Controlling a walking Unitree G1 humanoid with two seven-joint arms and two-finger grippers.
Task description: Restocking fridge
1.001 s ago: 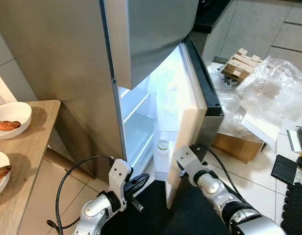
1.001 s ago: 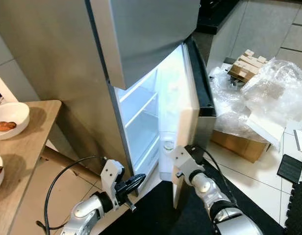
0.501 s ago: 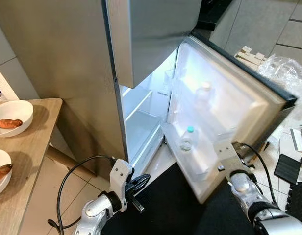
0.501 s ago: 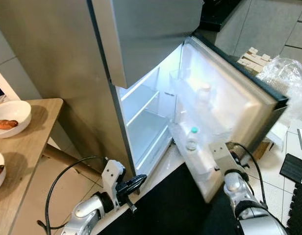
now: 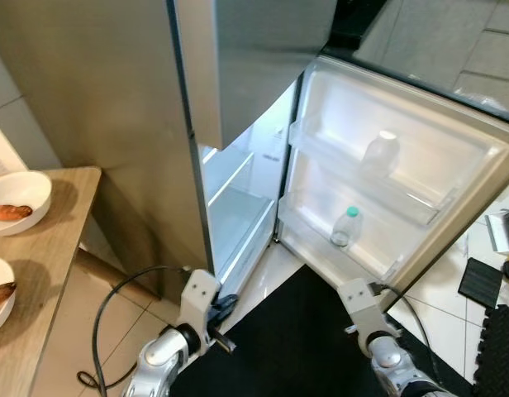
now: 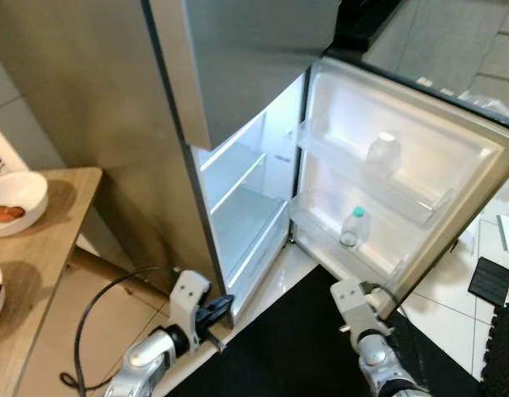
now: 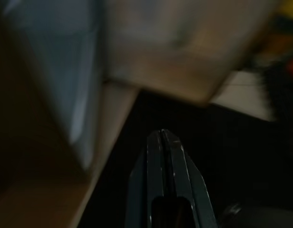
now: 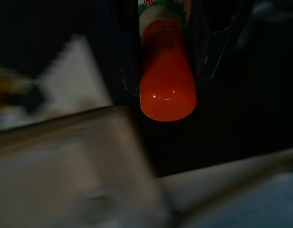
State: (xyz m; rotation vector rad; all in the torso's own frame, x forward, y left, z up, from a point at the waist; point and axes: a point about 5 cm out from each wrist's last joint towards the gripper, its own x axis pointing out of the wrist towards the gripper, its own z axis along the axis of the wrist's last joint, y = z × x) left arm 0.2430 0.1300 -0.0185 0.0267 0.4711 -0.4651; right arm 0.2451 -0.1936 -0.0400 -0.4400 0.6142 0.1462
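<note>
The fridge's lower door point(image 5: 453, 141) stands wide open. Its shelves hold a clear jar point(image 5: 380, 153) and a small green-capped bottle point(image 5: 344, 227). The lit fridge compartment point(image 5: 238, 211) has bare shelves. In the right wrist view my right gripper point(image 8: 168, 83) is shut on an orange-red bottle point(image 8: 166, 90) with a green and white label. Its wrist point(image 5: 359, 303) sits low, just below the open door's bottom edge. My left gripper point(image 7: 161, 136) is shut with nothing in it, low by the fridge's front left corner point(image 5: 222, 307).
A wooden table point(image 5: 52, 248) on the left carries two white bowls point(image 5: 19, 198) with brownish food. A black mat point(image 5: 296, 339) covers the floor before the fridge. Black pads point(image 5: 479, 283) lie at the right. The upper door point(image 5: 254, 58) is closed.
The lower fridge door has swung from nearly edge-on to wide open. My right arm has drawn back and down from the door's edge. The left arm stays low.
</note>
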